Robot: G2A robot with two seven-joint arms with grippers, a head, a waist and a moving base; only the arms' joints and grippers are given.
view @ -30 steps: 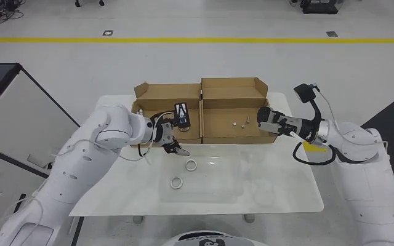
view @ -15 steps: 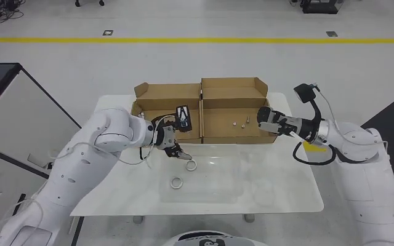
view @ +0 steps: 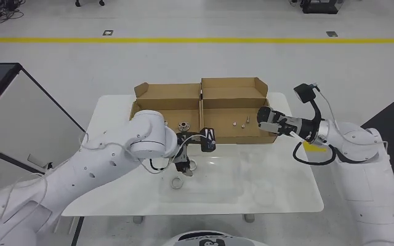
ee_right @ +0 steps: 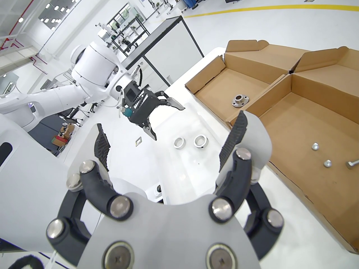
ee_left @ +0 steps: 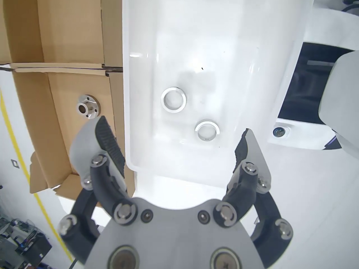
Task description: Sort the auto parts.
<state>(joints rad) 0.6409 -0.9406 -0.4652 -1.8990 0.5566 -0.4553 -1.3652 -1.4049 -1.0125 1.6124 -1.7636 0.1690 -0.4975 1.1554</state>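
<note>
Hovering over two metal rings [ee_left: 173, 99] — left gripper [ee_left: 174, 126], jaws apart.

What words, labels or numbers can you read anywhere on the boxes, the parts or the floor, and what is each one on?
None can be read.
Boxes: plain cardboard, no print showing.
Rings, flange, bolts: no marks visible.
Floor plate: too small to tell whether it bears any text.
</note>
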